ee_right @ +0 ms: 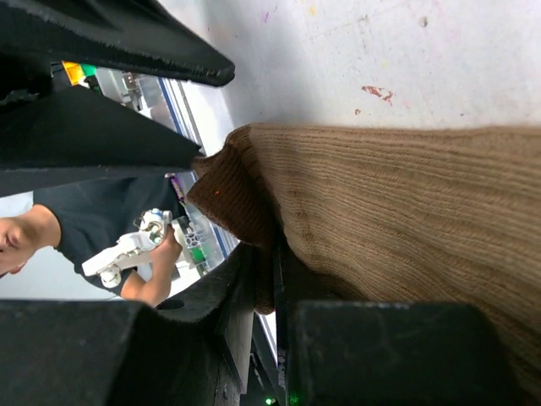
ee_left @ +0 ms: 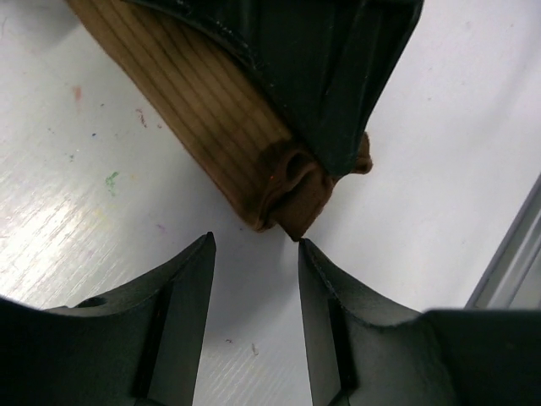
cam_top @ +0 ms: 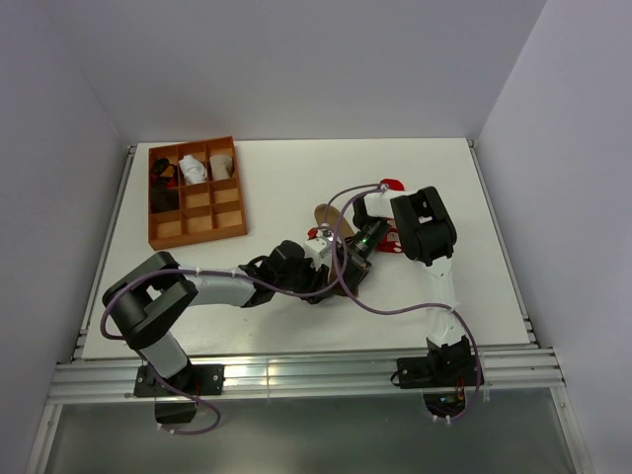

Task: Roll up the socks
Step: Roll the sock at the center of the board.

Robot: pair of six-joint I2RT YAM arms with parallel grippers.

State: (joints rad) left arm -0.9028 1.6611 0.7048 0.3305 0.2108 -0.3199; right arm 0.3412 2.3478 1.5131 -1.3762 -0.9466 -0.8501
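Parted and empty, left gripper [ee_left: 256, 245] just short of the folded end of ribbed tan sock [ee_left: 211, 110], flat at the middle of white table [cam_top: 276, 178]. Clamps that fold in right gripper [ee_right: 276, 283], jaws shut on cloth. Hides from overhead under both arms; red sock [cam_top: 392, 185] just behind, wooden tray [cam_top: 196, 238] with small bundles [cam_top: 194, 170] back left.

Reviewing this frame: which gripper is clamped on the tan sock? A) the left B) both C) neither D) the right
D: the right gripper has its fingers shut on the bunched end of the tan sock, while the left gripper stands open just in front of that end.
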